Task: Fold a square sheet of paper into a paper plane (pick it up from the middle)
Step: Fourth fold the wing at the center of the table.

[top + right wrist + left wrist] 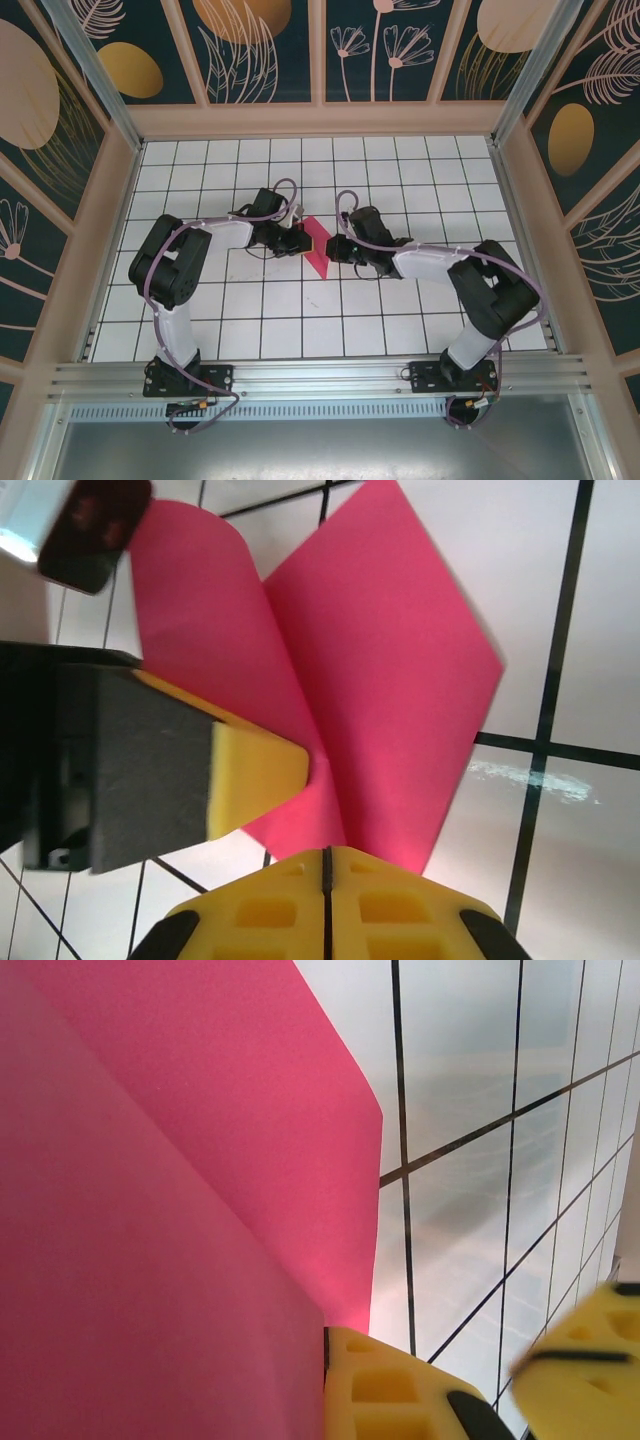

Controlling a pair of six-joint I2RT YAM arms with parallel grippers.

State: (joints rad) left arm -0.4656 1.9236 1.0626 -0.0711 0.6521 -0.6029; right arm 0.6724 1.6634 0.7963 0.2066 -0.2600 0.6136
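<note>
Square sheet of paper (pixel 316 247) at the middle of the surface (pixel 200 320), bent into a V along a lengthwise crease, flaps splayed. Left jaws closed, pinching the sheet near the crease. Right jaws closing on the crease end, pads nearly together. Reads as the centre fold, not yet flattened. Next move likely calls for aligning the flap edges, then pressing the crease.
</note>
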